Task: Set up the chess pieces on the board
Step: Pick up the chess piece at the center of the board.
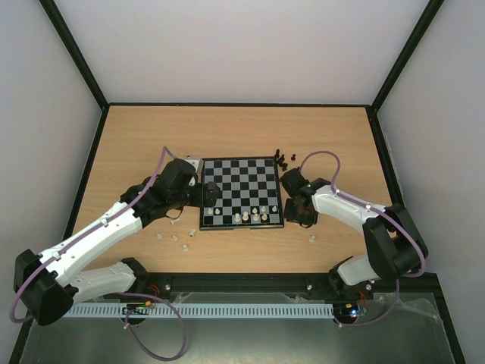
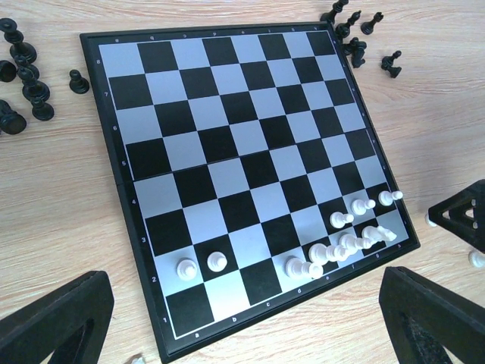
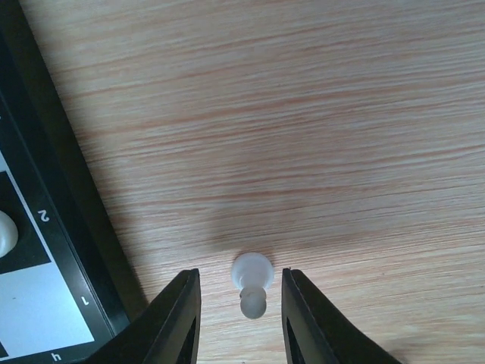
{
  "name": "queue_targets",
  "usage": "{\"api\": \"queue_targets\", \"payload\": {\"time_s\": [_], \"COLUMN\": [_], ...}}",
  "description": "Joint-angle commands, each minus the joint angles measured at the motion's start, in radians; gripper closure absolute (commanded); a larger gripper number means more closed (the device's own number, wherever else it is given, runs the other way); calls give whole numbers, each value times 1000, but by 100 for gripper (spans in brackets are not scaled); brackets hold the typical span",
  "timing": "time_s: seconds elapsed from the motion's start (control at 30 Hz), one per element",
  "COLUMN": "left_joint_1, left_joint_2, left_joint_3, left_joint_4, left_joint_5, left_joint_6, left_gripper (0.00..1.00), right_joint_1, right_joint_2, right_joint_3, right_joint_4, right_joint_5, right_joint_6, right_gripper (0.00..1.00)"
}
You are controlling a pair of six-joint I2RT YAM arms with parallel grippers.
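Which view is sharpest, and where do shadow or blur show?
Top external view: even, soft light, but the chess pieces are too small to tell apart. Left wrist view: the board is sharp, though skewed by the angle. Right wrist view: the white pawn between the fingers looks slightly soft, with a faint shadow on the table.

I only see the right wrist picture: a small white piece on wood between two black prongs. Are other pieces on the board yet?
Observer: Yes. The left wrist view shows white pieces on the two nearest rows of the board; several stand close together.
Operator: Where are the dark ones?
Observer: The black pieces are all off the board, in two clusters on the table beside its far corners.
Operator: And the other arm?
Observer: The left gripper hangs open over the board's near left part, holding nothing.
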Motion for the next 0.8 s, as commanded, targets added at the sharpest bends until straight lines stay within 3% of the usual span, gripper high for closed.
{"api": "queue_targets", "payload": {"time_s": [0.0, 0.3, 0.63, 0.77], "left_joint_1": [8, 8, 8, 8], "left_joint_2": [1, 5, 0, -3], "left_joint_3": [-12, -13, -11, -4], "left_joint_4": [9, 11, 4, -5], "left_joint_5": [9, 14, 10, -3], "left_joint_6": [14, 11, 2, -2], "left_gripper": [1, 1, 1, 1], "right_joint_1": [-3, -3, -2, 23], "right_joint_2": [18, 6, -36, -66], "right_joint_3": [-30, -39, 36, 139], "right_joint_4": [-3, -11, -74, -145], "right_joint_5": [-32, -27, -13, 3], "right_joint_6": [-20, -18, -39, -53], "right_gripper": [71, 87, 94, 94]}}
